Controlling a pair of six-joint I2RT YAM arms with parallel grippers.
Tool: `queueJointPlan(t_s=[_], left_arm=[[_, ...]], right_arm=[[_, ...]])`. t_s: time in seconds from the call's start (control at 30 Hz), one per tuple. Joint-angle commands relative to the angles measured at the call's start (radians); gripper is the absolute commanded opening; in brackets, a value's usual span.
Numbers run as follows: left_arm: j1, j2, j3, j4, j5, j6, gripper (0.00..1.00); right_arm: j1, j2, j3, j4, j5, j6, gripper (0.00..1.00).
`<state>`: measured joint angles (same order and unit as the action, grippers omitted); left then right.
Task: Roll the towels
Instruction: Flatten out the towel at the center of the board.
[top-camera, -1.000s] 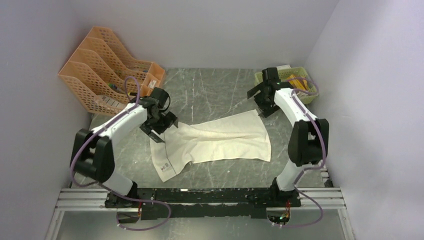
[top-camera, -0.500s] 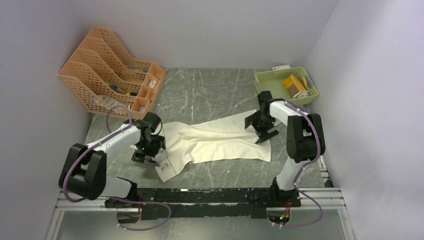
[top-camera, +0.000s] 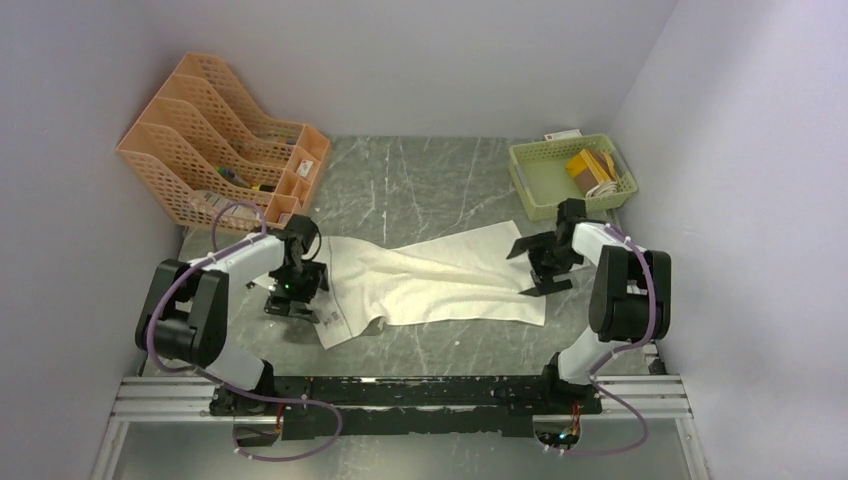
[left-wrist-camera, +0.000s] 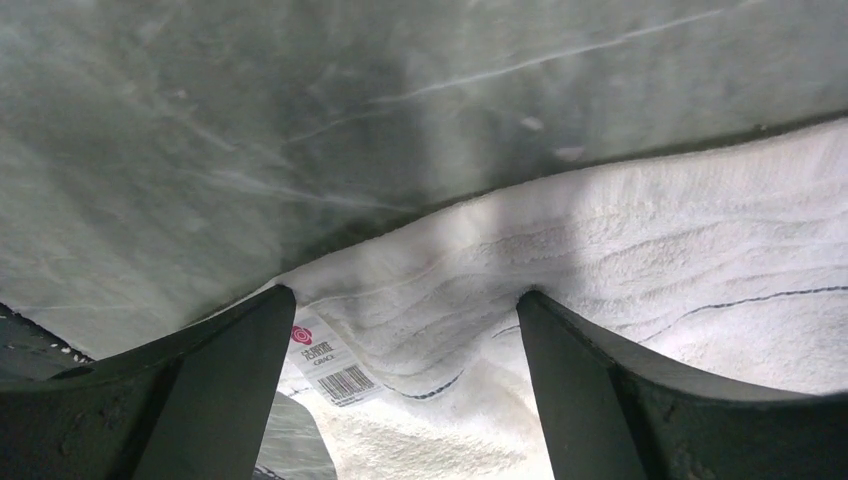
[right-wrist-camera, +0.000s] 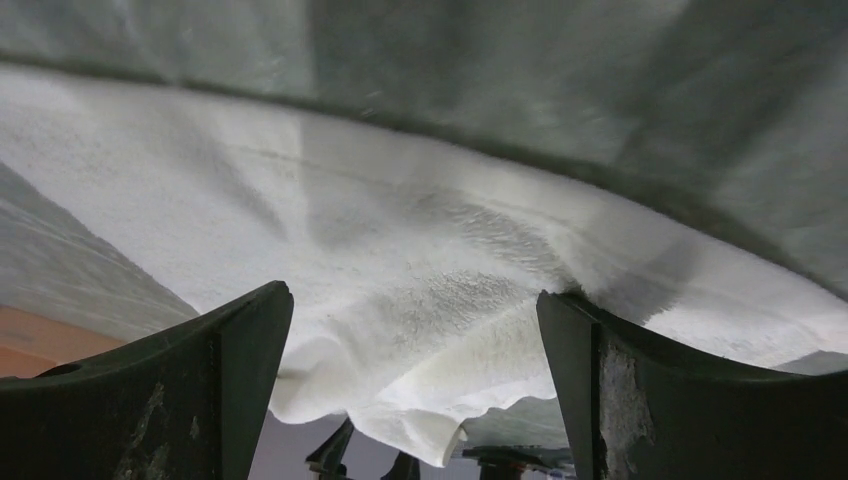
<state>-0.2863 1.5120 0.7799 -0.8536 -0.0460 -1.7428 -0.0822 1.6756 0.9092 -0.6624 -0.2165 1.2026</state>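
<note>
Grey marble table (top-camera: 430, 180), pale walls (top-camera: 420, 70). Cream towel (top-camera: 440, 285) lies flat. Left gripper (top-camera: 288, 300) and right gripper (top-camera: 530, 270) both spread wide, empty, down over its ends.

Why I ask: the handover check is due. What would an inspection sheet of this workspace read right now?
Surface: grey marbled tabletop, no spills seen.
Job's things: one cream-white towel lies spread out and wrinkled, not rolled, with its label at the near-left corner. No second towel seen.
Clutter: orange file rack at the far left. Green basket at the far right, with yellow items inside.
Grippers: left gripper is open, low over the towel's left end. Right gripper is open, low over its right end. Neither holds anything.
Cables: purple cables loop along both arms, clear of the towel.
Surroundings: pale walls on three sides, metal rail at the near edge.
</note>
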Motion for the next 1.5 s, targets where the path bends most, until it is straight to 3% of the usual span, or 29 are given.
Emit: queueJointPlan(t_s=[0.0, 0.23, 0.47, 0.6, 0.7, 0.8, 0.9, 1.0, 1.1, 1.2, 1.3, 1.47], left_arm=[[0.092, 0.105, 0.005, 0.014, -0.137, 0.07, 0.95], [0.214, 0.058, 0.034, -0.06, -0.177, 0.271, 0.94], [0.219, -0.023, 0.082, -0.146, -0.234, 0.387, 0.93], [0.219, -0.133, 0.167, -0.141, -0.261, 0.499, 0.91], [0.217, -0.218, 0.241, -0.046, -0.221, 0.664, 0.89], [0.213, -0.297, 0.237, 0.149, -0.09, 0.882, 0.88], [0.212, -0.367, 0.146, 0.378, 0.111, 1.108, 0.86], [0.213, -0.389, 0.054, 0.538, 0.301, 1.234, 0.86], [0.215, -0.311, 0.063, 0.532, 0.442, 1.388, 0.86], [0.221, -0.162, 0.157, 0.45, 0.595, 1.562, 0.76], [0.219, -0.072, 0.169, 0.546, 0.745, 1.558, 0.67], [0.227, 0.088, 0.229, 0.558, 0.744, 1.69, 0.66]], right_arm=[[-0.125, 0.028, -0.141, -0.04, 0.214, -0.138, 0.96], [-0.195, -0.035, -0.234, -0.023, 0.254, -0.159, 0.96], [-0.198, -0.179, -0.22, -0.059, 0.365, -0.159, 0.95], [-0.14, -0.229, -0.188, 0.017, 0.239, -0.226, 0.9], [-0.036, -0.34, -0.155, 0.087, 0.237, -0.242, 0.9], [0.024, -0.484, -0.133, 0.2, 0.238, -0.332, 0.9], [0.025, -0.625, -0.17, 0.386, 0.142, -0.514, 0.97], [0.015, -0.69, -0.203, 0.503, 0.135, -0.613, 0.97], [-0.06, -0.65, -0.19, 0.486, 0.061, -0.608, 0.97], [-0.126, -0.639, -0.219, 0.544, -0.047, -0.555, 0.96], [-0.128, -0.661, -0.25, 0.583, -0.083, -0.534, 0.95], [-0.128, -0.698, -0.308, 0.626, -0.126, -0.511, 0.95]])
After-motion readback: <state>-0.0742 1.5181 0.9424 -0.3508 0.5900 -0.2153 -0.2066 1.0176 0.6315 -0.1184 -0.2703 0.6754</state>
